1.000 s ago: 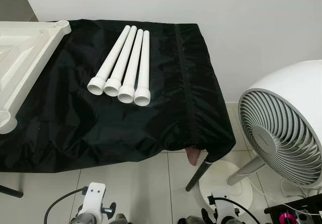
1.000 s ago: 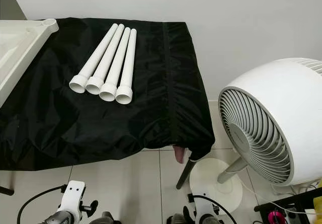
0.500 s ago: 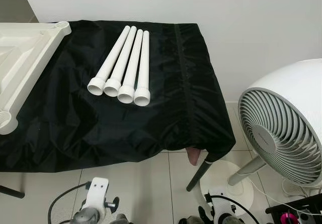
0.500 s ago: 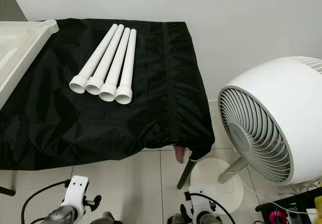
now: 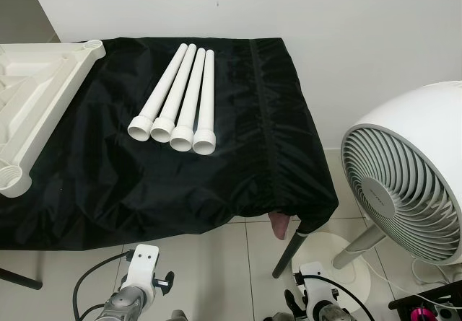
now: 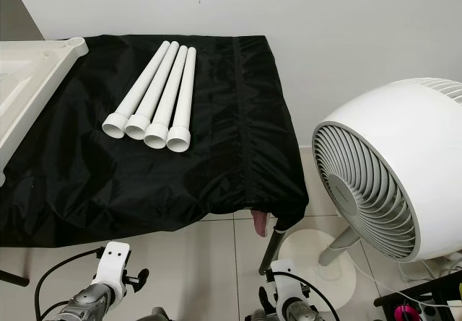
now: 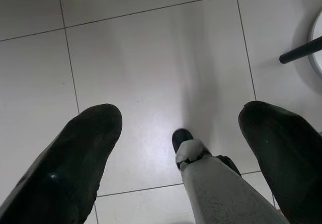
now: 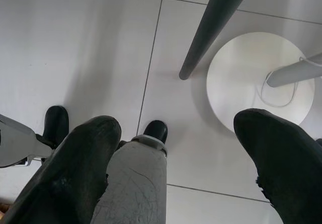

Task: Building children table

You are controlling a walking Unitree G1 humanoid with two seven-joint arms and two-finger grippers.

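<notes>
Hanging low in front of the table, your left arm (image 5: 133,296) and right arm (image 5: 317,310) both point down at the floor. Your left gripper (image 7: 181,148) has its fingers (image 7: 75,158) spread wide over bare white tiles (image 7: 151,58), holding nothing. Your right gripper (image 8: 173,153) is spread just as wide, also holding nothing, above the fan's round base (image 8: 256,78) and a dark table leg (image 8: 211,22).

You face a table draped in a black cloth (image 5: 238,162), set against a white wall (image 5: 325,18). Four white legs (image 5: 180,94) lie side by side and touching on the cloth, their flared ends towards you. The cream tabletop (image 5: 36,97) lies underside up at the cloth's left end, well apart from the legs and cut off by the frame's edge. A white fan (image 5: 408,177) stands on the floor to your right, partly out of frame.
</notes>
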